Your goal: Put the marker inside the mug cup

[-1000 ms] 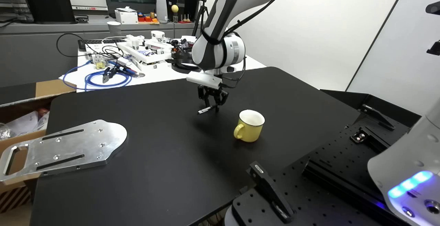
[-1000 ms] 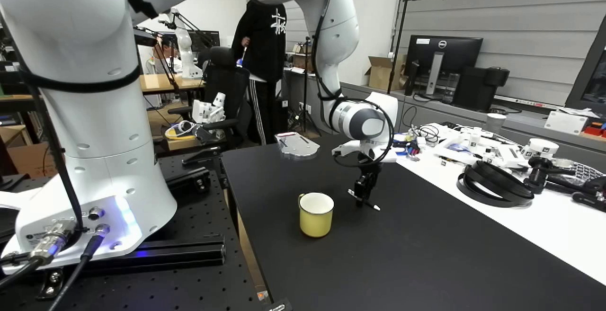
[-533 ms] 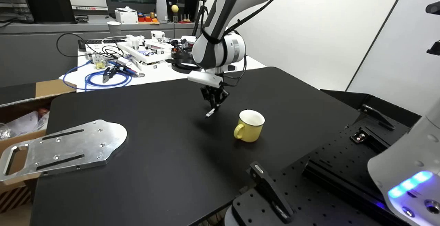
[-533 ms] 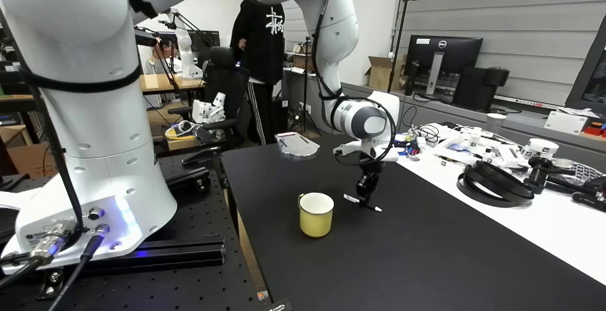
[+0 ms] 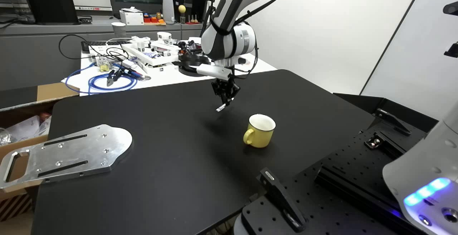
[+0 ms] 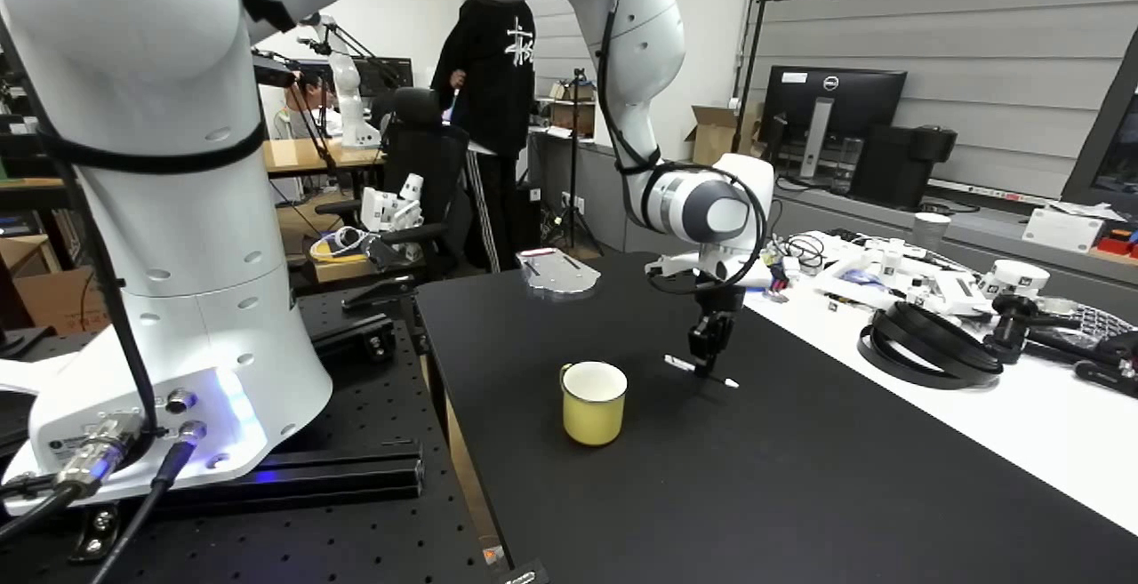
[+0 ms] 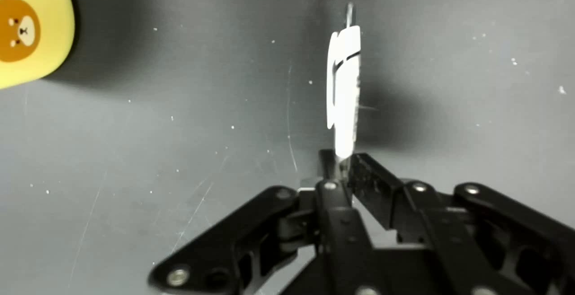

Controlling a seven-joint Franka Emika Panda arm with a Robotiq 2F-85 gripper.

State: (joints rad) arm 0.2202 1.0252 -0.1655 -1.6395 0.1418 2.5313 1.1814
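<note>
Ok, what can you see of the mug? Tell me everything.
The mug is yellow outside, whitish inside and dark-rimmed, seemingly enamel or glazed ceramic. It has one looped handle and, in the wrist view, an orange, bear-like face. It stands upright on the black table, open side up, touching nothing else. I cannot make out its inner bottom.

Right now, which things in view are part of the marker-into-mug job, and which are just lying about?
Job:
marker, held in the gripper
yellow mug, upright

Just lying about:
metal plate
cardboard box
monitor
</note>
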